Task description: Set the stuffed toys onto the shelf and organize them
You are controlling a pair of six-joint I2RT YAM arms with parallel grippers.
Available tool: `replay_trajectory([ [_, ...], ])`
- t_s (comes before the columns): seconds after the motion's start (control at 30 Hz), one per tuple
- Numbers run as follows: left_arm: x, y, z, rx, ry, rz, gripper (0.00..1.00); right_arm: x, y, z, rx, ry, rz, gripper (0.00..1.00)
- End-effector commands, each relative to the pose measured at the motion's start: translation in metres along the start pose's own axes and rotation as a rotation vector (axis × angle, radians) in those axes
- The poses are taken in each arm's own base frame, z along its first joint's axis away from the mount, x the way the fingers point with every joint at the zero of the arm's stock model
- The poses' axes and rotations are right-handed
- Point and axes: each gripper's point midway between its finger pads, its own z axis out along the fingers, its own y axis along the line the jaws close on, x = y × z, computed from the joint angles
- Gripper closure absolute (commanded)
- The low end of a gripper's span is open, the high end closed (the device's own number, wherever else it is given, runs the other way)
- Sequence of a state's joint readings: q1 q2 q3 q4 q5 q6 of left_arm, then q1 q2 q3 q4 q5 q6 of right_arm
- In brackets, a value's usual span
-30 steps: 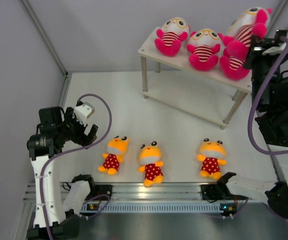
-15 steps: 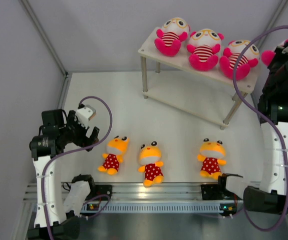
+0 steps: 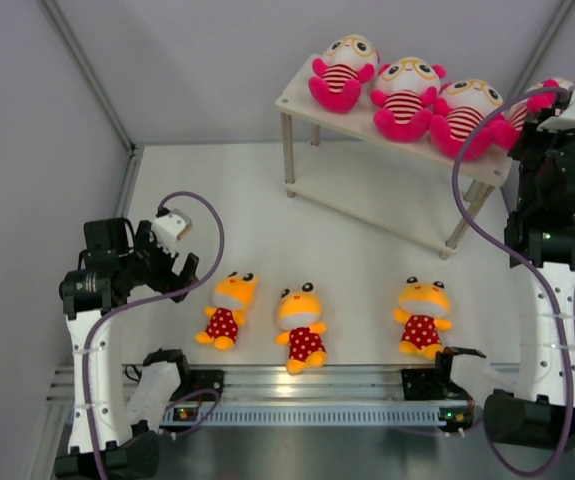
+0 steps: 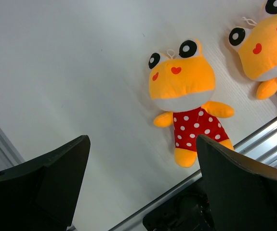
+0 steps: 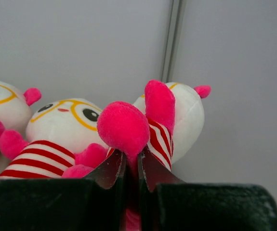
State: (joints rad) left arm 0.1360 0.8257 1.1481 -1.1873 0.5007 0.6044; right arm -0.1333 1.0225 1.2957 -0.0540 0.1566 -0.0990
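Three pink stuffed toys (image 3: pixel 342 70) (image 3: pixel 407 95) (image 3: pixel 467 115) sit in a row on the top board of the shelf (image 3: pixel 297 98). My right gripper (image 3: pixel 529 120) is shut on a limb of a fourth pink toy (image 3: pixel 542 93) at the shelf's right end. In the right wrist view the jaws (image 5: pixel 132 161) pinch its pink limb; its body (image 5: pixel 181 115) leans beside a seated toy (image 5: pixel 56 130). Three yellow-orange toys (image 3: pixel 225 305) (image 3: pixel 302 325) (image 3: pixel 422 315) lie on the table. My left gripper (image 3: pixel 172 268) is open, left of the leftmost one (image 4: pixel 186 96).
The shelf's lower board (image 3: pixel 387 195) holds nothing. A metal rail (image 3: pixel 307 380) runs along the table's near edge. Grey walls close in the left, back and right sides. A second yellow toy (image 4: pixel 270 48) shows in the left wrist view.
My right arm has carried the fourth pink toy from above the third toy out to the right and down to the shelf's right end. The left arm has barely moved.
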Motion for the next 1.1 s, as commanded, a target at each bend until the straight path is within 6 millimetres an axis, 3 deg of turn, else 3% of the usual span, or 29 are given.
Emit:
replay_trajectory([
  [0.0, -0.009, 0.001, 0.002, 0.006, -0.039, 0.016, 0.03, -0.036, 0.017, -0.005, -0.102, -0.124, 0.088, 1.00],
  [0.17, -0.009, 0.001, 0.000, -0.006, -0.041, 0.017, 0.03, -0.029, 0.035, -0.005, -0.184, -0.106, 0.171, 1.00],
  [0.3, -0.007, 0.002, -0.001, -0.017, -0.039, 0.028, 0.03, -0.010, 0.041, -0.004, -0.199, -0.074, 0.213, 1.00],
  [0.43, -0.007, 0.002, -0.002, -0.022, -0.040, 0.029, 0.03, -0.004, 0.040, -0.004, -0.186, -0.064, 0.244, 1.00],
  [0.67, -0.009, 0.000, -0.002, -0.010, -0.049, 0.030, 0.03, 0.004, 0.058, 0.001, -0.256, -0.038, 0.360, 1.00],
  [0.87, -0.009, 0.000, -0.003, -0.013, -0.051, 0.033, 0.03, 0.006, 0.053, -0.007, -0.231, -0.034, 0.358, 1.00],
  [1.07, -0.010, -0.002, -0.001, 0.003, -0.057, 0.029, 0.03, 0.044, 0.061, -0.015, -0.252, 0.055, 0.382, 1.00],
])
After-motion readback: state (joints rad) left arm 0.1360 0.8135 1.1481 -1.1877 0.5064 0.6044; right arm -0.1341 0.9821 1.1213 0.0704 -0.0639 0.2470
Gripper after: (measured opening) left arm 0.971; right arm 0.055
